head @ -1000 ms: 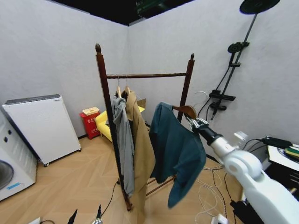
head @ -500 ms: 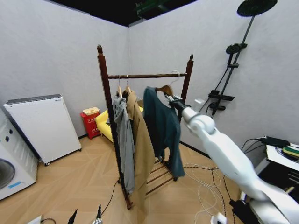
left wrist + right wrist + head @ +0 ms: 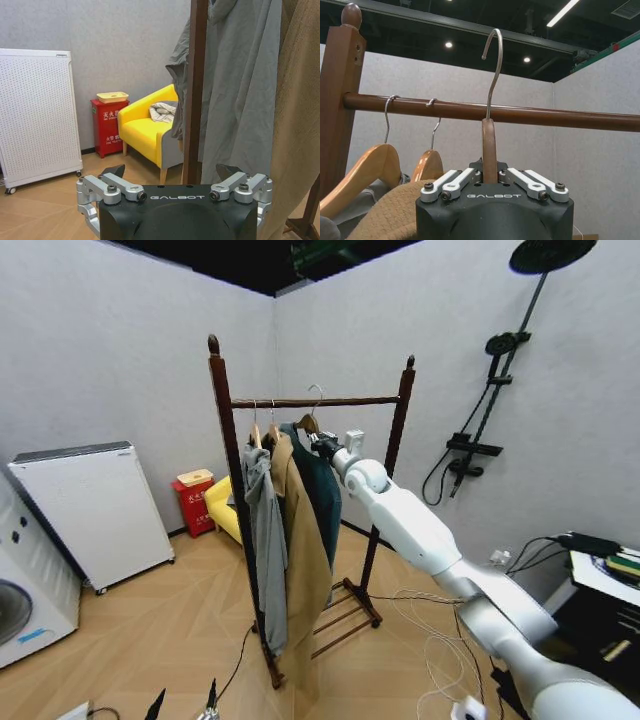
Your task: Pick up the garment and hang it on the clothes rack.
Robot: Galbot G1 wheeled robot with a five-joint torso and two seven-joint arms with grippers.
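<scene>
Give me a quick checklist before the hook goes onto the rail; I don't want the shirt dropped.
1. Grip: right gripper shut on the hanger neck: ok.
2. Hook height: its curve rises above the rail: ok.
3. Hook seated on the rail: not ok, not yet lowered over it.
4. Free rail space: the grey jacket and tan coat hang towards the left post, bare rail beside them: ok.
5. Shirt hanging free beneath the hanger: ok.
6. Left gripper open and low by the left post, away from the rail: ok.

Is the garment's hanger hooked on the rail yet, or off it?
Off: the hook rises above the rail, held up by the right gripper.
</scene>
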